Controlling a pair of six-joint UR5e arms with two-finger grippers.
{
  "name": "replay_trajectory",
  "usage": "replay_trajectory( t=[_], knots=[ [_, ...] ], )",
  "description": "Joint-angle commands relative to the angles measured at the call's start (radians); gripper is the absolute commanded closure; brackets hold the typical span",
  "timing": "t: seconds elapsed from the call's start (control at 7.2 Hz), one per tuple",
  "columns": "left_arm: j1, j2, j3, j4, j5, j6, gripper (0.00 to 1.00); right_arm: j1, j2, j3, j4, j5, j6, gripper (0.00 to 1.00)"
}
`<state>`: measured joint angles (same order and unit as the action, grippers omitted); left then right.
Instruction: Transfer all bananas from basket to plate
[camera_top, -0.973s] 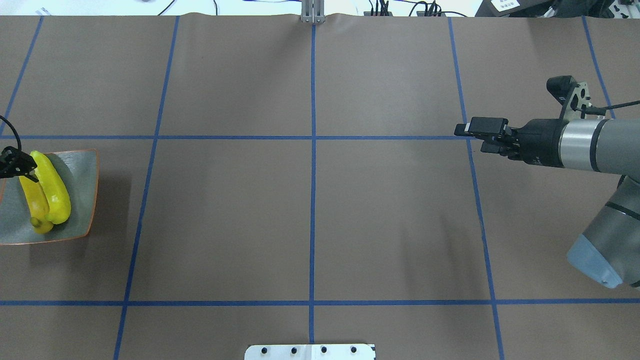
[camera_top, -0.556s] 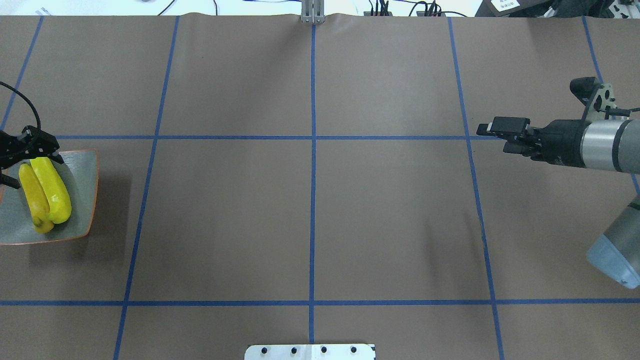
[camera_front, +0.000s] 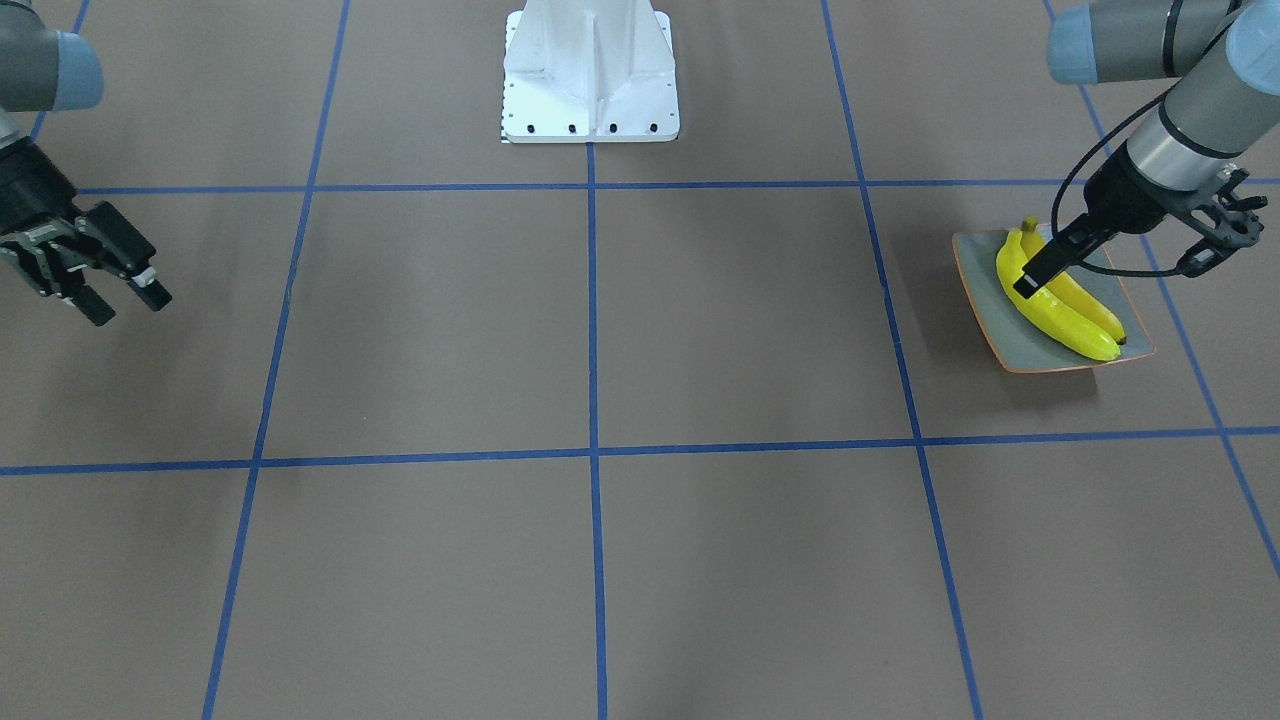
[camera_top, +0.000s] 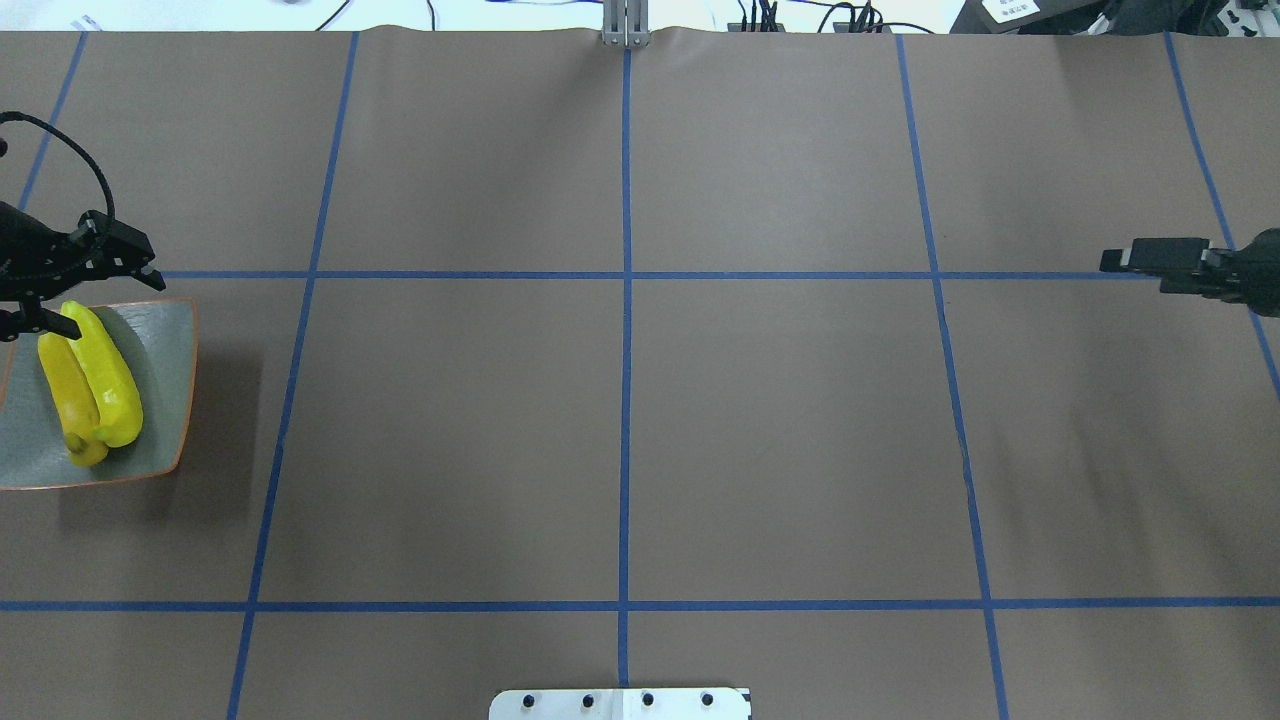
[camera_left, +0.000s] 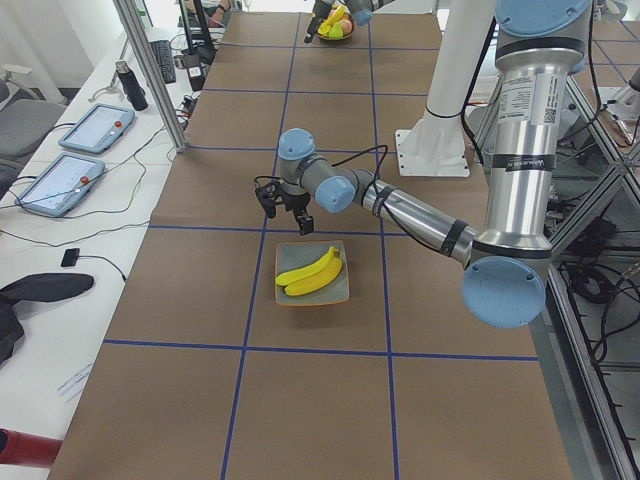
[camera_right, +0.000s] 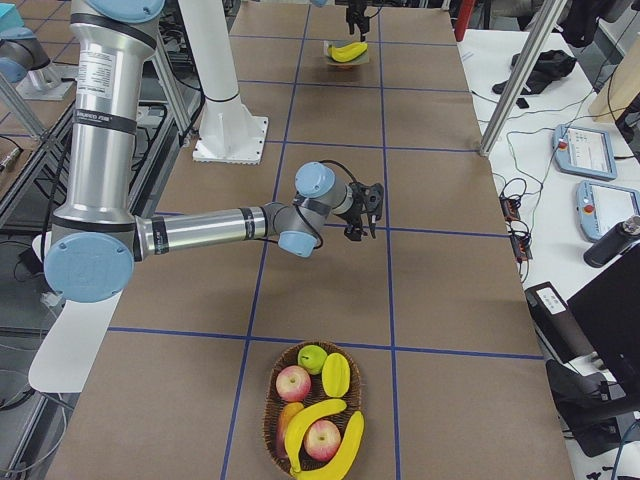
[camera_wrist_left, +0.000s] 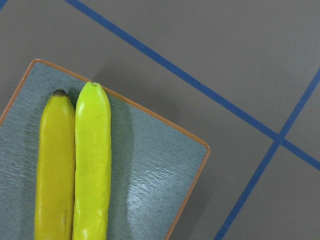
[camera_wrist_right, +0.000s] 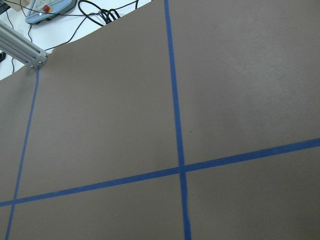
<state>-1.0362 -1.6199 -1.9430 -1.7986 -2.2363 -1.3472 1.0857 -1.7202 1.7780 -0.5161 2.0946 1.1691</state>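
Note:
Two yellow bananas (camera_top: 90, 385) lie side by side on the grey-green plate (camera_top: 165, 400) at the table's left end; the left wrist view shows the bananas (camera_wrist_left: 92, 165) close up on the plate (camera_wrist_left: 150, 175). My left gripper (camera_top: 100, 292) hovers open above their far ends, holding nothing; it also appears in the front view (camera_front: 1120, 265). At the table's right end, the wicker basket (camera_right: 271, 405) holds two more bananas (camera_right: 312, 425) among other fruit. My right gripper (camera_front: 125, 295) is open and empty over bare table, short of the basket.
The basket also contains red apples (camera_right: 293, 382), a green fruit (camera_right: 314, 358) and a yellow fruit (camera_right: 336, 372). The white robot base (camera_front: 590, 80) stands mid-table on the robot's side. A side desk with tablets (camera_left: 90, 130) and cables runs along the far edge.
My left gripper has stayed open, lifting off the bananas' end toward the far side. The right arm has drawn back to the right, toward the view's edge.

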Motion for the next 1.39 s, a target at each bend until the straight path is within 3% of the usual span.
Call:
replay_trajectory(
  t=[0.0,0.28,0.56,0.69,1.11,1.25],
  knots=[
    [0.002,-0.017,-0.001,-0.002,-0.002,-0.001,0.00,0.173,-0.004,-0.128,-0.004,0.134,-0.266,0.00],
    [0.007,-0.049,0.012,-0.007,0.000,-0.022,0.00,0.306,-0.010,-0.227,-0.007,0.232,-0.499,0.00],
    [0.008,-0.074,0.019,0.001,0.000,-0.027,0.00,0.406,-0.050,-0.294,-0.036,0.265,-0.766,0.00],
    [0.008,-0.077,0.024,0.002,0.000,-0.029,0.00,0.455,-0.061,-0.310,-0.117,0.266,-0.948,0.00],
    [0.010,-0.083,0.054,-0.011,0.000,-0.033,0.00,0.621,-0.047,-0.328,-0.521,0.315,-1.512,0.00],
    [0.010,-0.093,0.067,-0.011,0.000,-0.035,0.00,0.629,-0.048,-0.331,-0.582,0.315,-1.608,0.00]
  ],
)
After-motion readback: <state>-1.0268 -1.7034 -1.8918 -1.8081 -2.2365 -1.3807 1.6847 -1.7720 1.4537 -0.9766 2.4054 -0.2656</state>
